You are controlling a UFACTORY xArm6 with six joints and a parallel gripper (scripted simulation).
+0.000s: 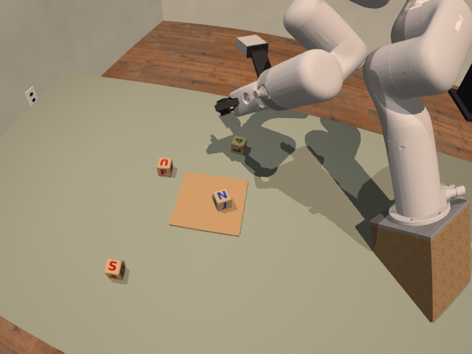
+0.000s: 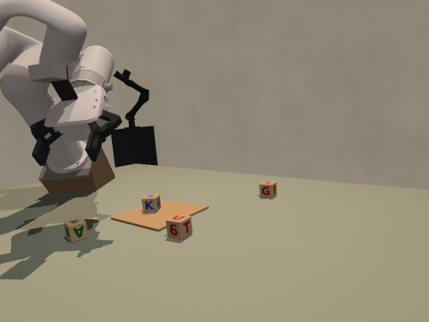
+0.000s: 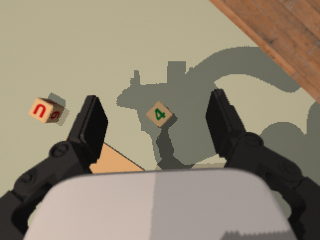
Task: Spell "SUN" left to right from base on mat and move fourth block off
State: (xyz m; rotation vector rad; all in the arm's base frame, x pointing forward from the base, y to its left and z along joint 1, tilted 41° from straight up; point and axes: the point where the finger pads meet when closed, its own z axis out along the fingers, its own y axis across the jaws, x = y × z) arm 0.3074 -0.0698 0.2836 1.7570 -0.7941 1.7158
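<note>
Claw [image 3: 159,122] spread wide and empty, I hover high above the green 4 block [image 3: 160,115], already off the mat [image 1: 198,219]; next surely U [image 1: 164,167] or S [image 1: 114,268].

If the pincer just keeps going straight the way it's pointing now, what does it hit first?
Most likely the block with the green 4 on top: the wrist view shows it between the open, empty pincer's fingers, well below. Depth is unclear, so it could land on the table just beside it.
</note>
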